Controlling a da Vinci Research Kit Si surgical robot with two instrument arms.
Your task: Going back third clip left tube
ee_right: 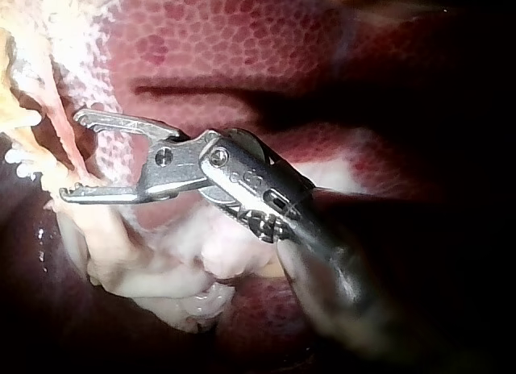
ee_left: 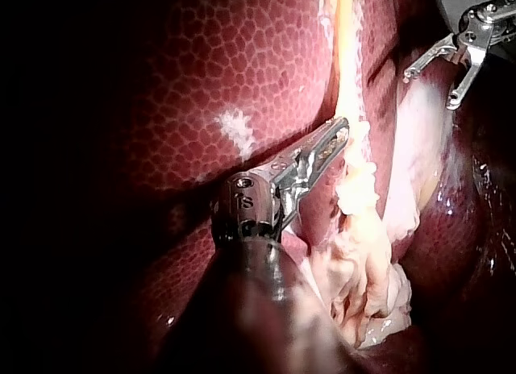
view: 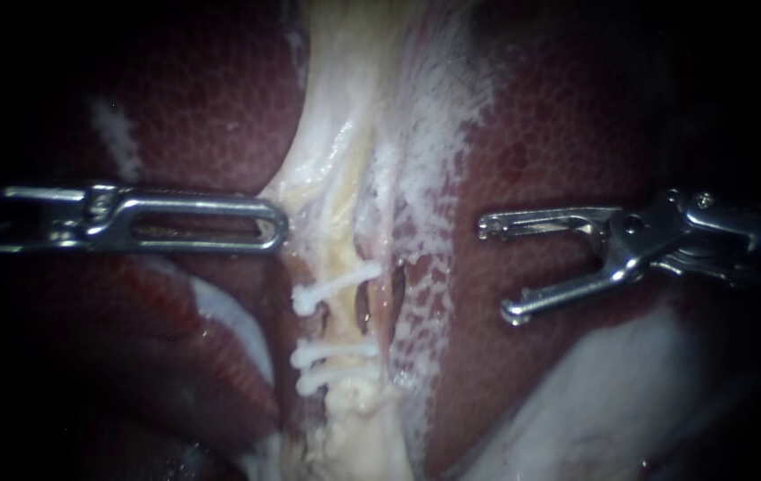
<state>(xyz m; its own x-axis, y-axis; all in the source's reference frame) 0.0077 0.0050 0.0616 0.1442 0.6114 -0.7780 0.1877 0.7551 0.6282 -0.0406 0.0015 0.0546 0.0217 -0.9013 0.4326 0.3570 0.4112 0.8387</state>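
Three white clips [view: 338, 283] [view: 334, 350] [view: 325, 379] sit across the pale yellow left tube [view: 345, 227] in the endoscope view; a thinner pink strand [view: 388, 267] runs just right of it. My right instrument [view: 495, 269] hangs over the liver to the right of the tubes, well apart from them, its jaws wide open and empty. My left instrument [view: 281, 230] reaches in level from the left, its slotted jaws shut on the edge of the pale tissue beside the tube. The right wrist view shows the open jaws [ee_right: 72, 156] with clips [ee_right: 20, 120] just ahead.
Dark red mottled liver [view: 202, 116] lies on both sides of the pale band. White frayed tissue [view: 434, 116] spreads above the tubes, and a pale fatty mass [view: 594, 392] lies below my right instrument. The left wrist view shows my left jaws [ee_left: 343, 132] and my right instrument [ee_left: 429, 88] beyond.
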